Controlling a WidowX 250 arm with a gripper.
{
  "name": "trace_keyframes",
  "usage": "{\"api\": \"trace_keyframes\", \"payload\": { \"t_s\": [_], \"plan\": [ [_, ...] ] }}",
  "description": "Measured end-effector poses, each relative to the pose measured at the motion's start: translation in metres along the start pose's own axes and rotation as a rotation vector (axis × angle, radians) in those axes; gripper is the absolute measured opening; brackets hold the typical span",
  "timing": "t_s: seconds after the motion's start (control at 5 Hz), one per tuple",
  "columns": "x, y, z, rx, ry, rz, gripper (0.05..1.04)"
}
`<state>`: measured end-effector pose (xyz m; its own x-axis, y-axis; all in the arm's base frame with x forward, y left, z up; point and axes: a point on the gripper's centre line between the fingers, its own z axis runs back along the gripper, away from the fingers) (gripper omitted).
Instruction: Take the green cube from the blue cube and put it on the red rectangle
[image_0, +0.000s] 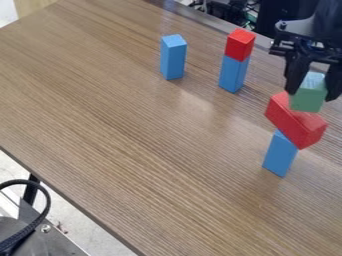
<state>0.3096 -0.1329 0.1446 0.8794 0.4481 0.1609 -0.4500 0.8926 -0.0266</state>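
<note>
At the right side, the black gripper (311, 94) hangs pointing down, with its two fingers on opposite sides of the green cube (307, 98), shut on it. Directly below is the red rectangle (296, 123), lying across the top of an upright blue block (280, 154). The green cube's lower part overlaps the red rectangle in this view; whether they touch I cannot tell. Farther back, a smaller red block (240, 45) rests on a second blue block (233, 73). A third blue block (173, 58) stands alone with nothing on top.
The wooden table (127, 145) extends left and forward from the blocks. Its front edge runs diagonally at lower left, where a black cable (47, 205) loops beside metal equipment. Dark equipment and wires stand beyond the back edge.
</note>
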Motion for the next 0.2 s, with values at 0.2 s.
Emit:
{"api": "trace_keyframes", "payload": {
  "t_s": [0.2],
  "plan": [
    [-0.0004, -0.001, -0.0047, 0.012, 0.004, -0.006, 0.537]
  ]
}}
